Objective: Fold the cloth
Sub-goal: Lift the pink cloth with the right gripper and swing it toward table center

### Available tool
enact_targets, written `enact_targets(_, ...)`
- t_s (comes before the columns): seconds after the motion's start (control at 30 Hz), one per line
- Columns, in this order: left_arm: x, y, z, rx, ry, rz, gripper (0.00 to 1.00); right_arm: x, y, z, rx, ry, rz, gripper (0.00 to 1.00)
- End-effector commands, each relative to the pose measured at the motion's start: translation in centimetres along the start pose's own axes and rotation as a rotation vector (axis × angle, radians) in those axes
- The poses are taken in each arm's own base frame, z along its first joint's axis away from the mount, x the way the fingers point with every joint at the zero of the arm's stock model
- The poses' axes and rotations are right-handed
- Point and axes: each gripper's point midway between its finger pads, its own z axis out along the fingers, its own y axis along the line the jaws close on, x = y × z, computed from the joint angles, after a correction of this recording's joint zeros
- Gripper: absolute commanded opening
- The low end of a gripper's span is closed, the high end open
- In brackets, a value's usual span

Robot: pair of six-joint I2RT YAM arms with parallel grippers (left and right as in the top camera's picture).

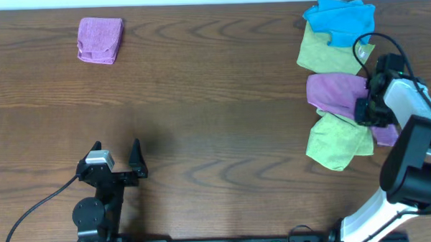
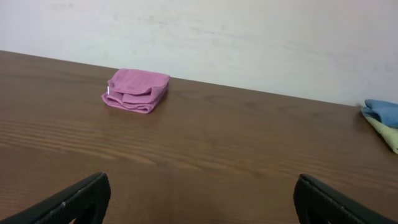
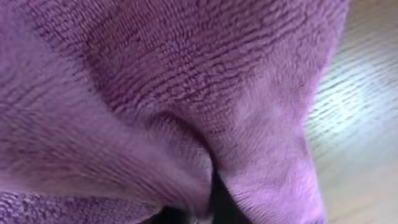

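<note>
noted cloth (image 1: 333, 92) on the right side of the table (image 1: 215, 121), in a column of rags: purple, soft, lying crumpled in a rounded lump rather than flat. found it between an upper green cloth (image 1: 328, 52) and a lower green cloth (image 1: 337, 144), overlapping both, with a blue cloth (image 1: 340, 17) bunched at the far end of the column. placed right gripper (image 1: 362, 110) at the cloth's right edge, over the fabric. recorded the jaws as closed tight with a fold of the cloth (image 3: 186, 93) pinched between them; from the right wrist, saw nothing but purple pile filling the view, fine ribbed loops running in rows, deep creases converging toward a dark gap at the bottom, a strip of pale wood grain at the right. could not make out any tag on it. located left gripper (image 1: 116, 146) near the front left of the table, jaws spread wide and holding nothing, black fingers (image 2: 68, 202) with narrow pointed tips, apart from every rag. logged a folded pad (image 1: 100, 40) at the far left corner, purple-pink, squared and layered, small white tab on its left edge from the left wrist (image 2: 135, 91). logged table surface as dark brown wood with wavy grain, matte; white wall (image 2: 249, 37) behind it; black cable (image 1: 31, 206) curving off the left arm's base.
</note>
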Motion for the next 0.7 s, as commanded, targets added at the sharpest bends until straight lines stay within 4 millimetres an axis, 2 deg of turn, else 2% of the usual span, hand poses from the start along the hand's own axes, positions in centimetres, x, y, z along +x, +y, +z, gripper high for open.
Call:
enact_targets(0.0,1.9,0.3,0.3,-0.007,0.044,-0.009,0.95,-0.6,0.4,-0.8,-0.012,-0.029,0.01,0.01)
enact_targets(0.1,1.9,0.3,0.3,-0.007,0.044,-0.009,0.95,-1.9,0.1,-2.7,-0.011,-0.079,0.056,0.01)
enact_targets(0.2,1.9,0.3,0.3,-0.007,0.044,-0.009,0.95,-3.9,-0.2,-6.4,-0.011,-0.168,0.059,0.01)
enact_targets(0.27,1.9,0.3,0.3,-0.007,0.044,-0.009,0.95,-5.5,-0.4,-9.7,-0.012,-0.248,0.064,0.01)
enact_targets(0.4,1.9,0.3,0.3,-0.007,0.044,-0.009,0.95,-8.5,-0.6,-17.4,-0.023,-0.446,0.072,0.01)
enact_targets(0.5,1.9,0.3,0.3,-0.007,0.044,-0.009,0.95,-9.8,0.5,-22.9,-0.051,-0.583,0.054,0.01)
enact_targets(0.6,1.9,0.3,0.3,-0.007,0.044,-0.009,0.95,-10.5,3.2,-28.7,-0.124,-0.72,0.002,0.01)
enact_targets(0.67,1.9,0.3,0.3,-0.007,0.044,-0.009,0.95,-10.7,5.2,-31.5,-0.168,-0.784,-0.038,0.01)
